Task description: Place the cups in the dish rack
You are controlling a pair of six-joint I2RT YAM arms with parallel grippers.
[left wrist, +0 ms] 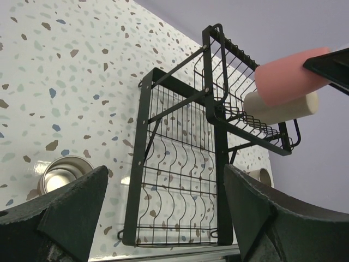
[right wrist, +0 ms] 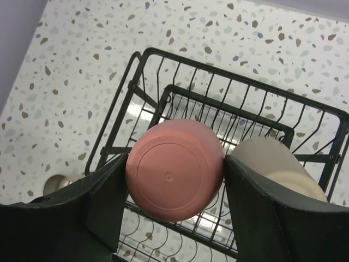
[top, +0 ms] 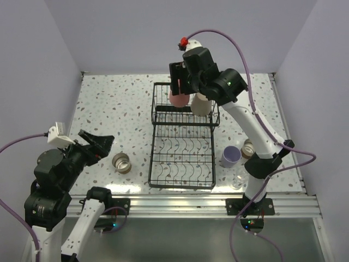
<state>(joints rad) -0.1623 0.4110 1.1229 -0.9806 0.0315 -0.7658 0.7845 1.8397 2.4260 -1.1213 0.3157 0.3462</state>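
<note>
Currently the pink cup [right wrist: 174, 169] hangs in the air over the raised basket end of the dish rack [top: 152, 153], lying on its side w/ its flat base facing the right wrist cam. Right gripper [right wrist: 172, 164] has it clamped: fingers [right wrist: 103, 202] press on both sides of the cup, jaws roughly two-thirds apart around it. Just beside it, touching or nearly so, the beige cup [top: 202, 105] sits in the basket, tilted over toward the far-right corner. Lower tine section of the rack holds no cups. On the terrazzo table [top: 109, 103], right of the rack: lavender cup [top: 230, 156] upright, mouth up, w/ a short tan cup [top: 248, 147] just behind it, partly hidden by the right arm, and a tiny clear glass [top: 238, 181] nearer the arm bases. Left of the rack, near its lower section, a tan-brown cup [top: 121, 162] stands upright, mouth up. Left gripper [left wrist: 163, 207] hovers above the table near that cup, jaws spread wide, nothing between them.
</note>
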